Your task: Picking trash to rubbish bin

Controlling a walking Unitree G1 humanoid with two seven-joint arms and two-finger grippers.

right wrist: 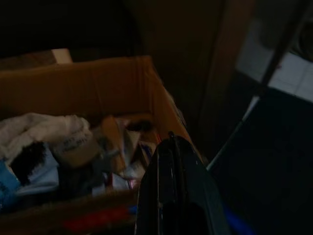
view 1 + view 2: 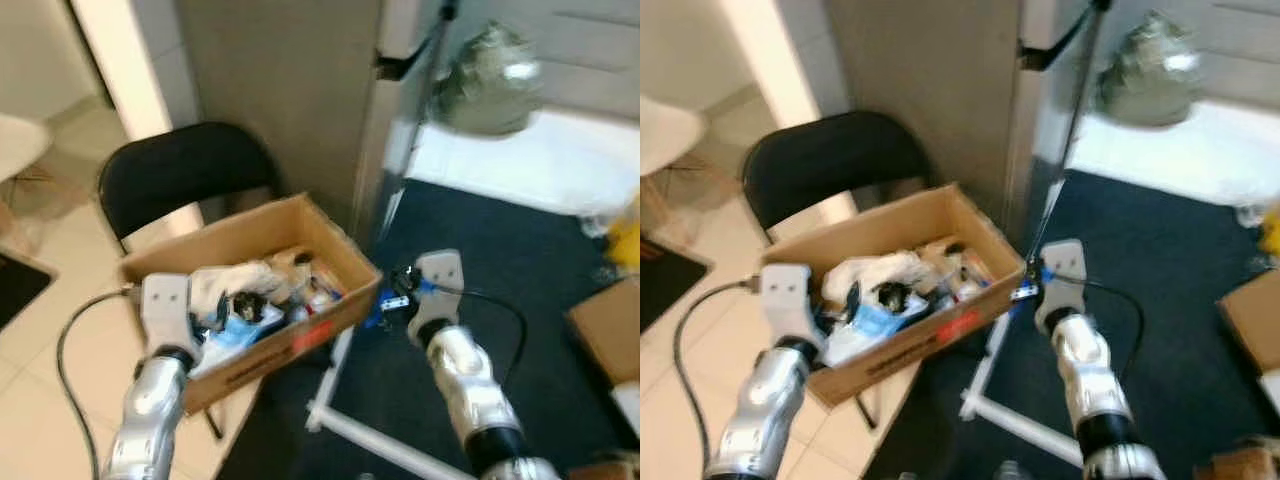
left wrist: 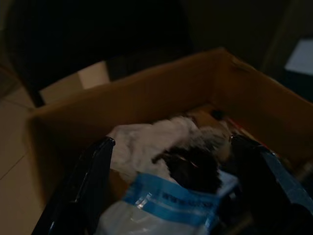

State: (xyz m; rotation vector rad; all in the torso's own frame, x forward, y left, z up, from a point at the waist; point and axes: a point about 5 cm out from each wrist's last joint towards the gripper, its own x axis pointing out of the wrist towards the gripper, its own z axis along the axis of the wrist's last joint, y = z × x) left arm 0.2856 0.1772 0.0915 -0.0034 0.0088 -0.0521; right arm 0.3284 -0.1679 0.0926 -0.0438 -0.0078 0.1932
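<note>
Left gripper (image 3: 171,196) over cardboard box (image 2: 330,255), jaws wide, straddling trash (image 3: 166,161) directly beneath; right gripper (image 1: 176,196) beside box's right wall, jaws together, farther off.

A black chair (image 2: 180,175) is standing on pale floor tiles (image 2: 45,330) beside a grey wall panel (image 2: 280,90), while a dark carpet (image 2: 500,260) is spreading rightward under indoor light.
</note>
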